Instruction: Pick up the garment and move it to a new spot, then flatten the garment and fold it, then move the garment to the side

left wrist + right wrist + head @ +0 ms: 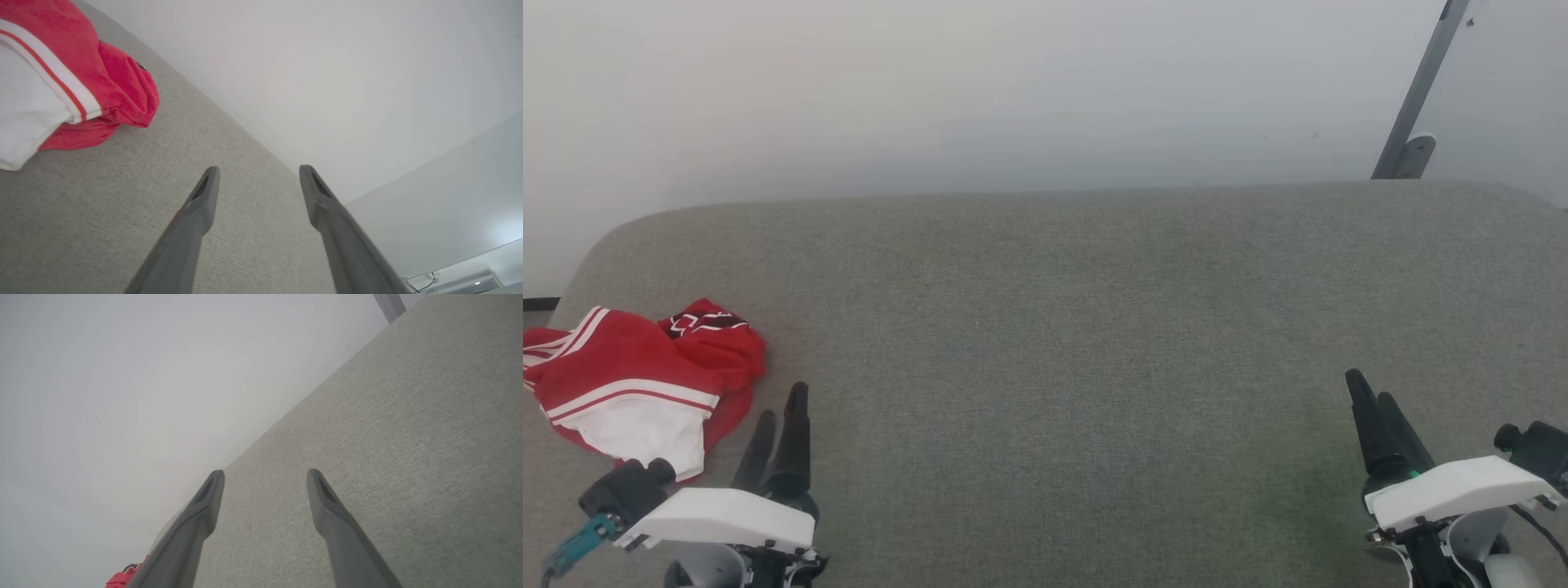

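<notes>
The shirt [637, 376] lies crumpled in a heap at the left edge of the grey upholstered surface [1054, 351], red cloth bunched over a white sleeve with red-and-white striped trim (a bit of dark print shows on a fold at the top). The left gripper [784, 402] is just beside the heap's right side, not touching it, its two dark fingers spread wide with nothing between them. The right gripper [1370, 387] is well apart over the bare right part of the surface, likewise wide and empty, with a pale wall [1013, 98] beyond and a slanted grey bar [1417, 90] at the far right.
</notes>
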{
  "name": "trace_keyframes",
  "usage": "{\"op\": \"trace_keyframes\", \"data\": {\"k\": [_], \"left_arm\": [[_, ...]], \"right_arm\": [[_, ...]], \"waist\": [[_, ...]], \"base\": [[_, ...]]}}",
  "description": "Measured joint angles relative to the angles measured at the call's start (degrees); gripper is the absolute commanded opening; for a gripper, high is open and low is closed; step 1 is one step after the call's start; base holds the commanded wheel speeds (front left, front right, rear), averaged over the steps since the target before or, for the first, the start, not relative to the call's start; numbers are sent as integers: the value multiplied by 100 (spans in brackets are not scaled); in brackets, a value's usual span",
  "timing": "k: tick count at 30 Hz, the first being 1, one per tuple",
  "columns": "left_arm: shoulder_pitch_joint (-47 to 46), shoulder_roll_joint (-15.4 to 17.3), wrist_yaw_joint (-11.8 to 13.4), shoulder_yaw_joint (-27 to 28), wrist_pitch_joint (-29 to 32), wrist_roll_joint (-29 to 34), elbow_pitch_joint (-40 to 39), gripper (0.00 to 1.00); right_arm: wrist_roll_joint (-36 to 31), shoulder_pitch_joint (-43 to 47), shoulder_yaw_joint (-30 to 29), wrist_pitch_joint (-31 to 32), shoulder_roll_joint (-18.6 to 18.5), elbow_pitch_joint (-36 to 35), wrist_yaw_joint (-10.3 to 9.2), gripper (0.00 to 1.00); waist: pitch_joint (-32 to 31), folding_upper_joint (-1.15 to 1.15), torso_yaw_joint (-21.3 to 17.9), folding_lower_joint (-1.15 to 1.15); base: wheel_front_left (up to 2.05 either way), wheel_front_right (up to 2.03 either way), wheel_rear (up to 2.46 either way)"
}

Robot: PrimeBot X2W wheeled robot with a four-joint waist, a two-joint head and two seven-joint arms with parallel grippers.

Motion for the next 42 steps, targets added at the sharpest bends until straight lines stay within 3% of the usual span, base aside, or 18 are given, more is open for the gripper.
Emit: {"op": "trace_keyframes", "data": {"k": [23, 42], "left_arm": [[-68, 98, -318, 156, -379, 1969, 144, 100], [-67, 107, -470, 324, -637, 3089, 169, 100]], "right_arm": [[-1336, 19, -152, -107, -94, -267, 0, 100], [-2284, 56, -268, -223, -188, -380, 1, 100]], "waist": [[-17, 0, -19, 0], [-25, 0, -13, 0]], "base": [[0, 0, 0], [0, 0, 0]]}}
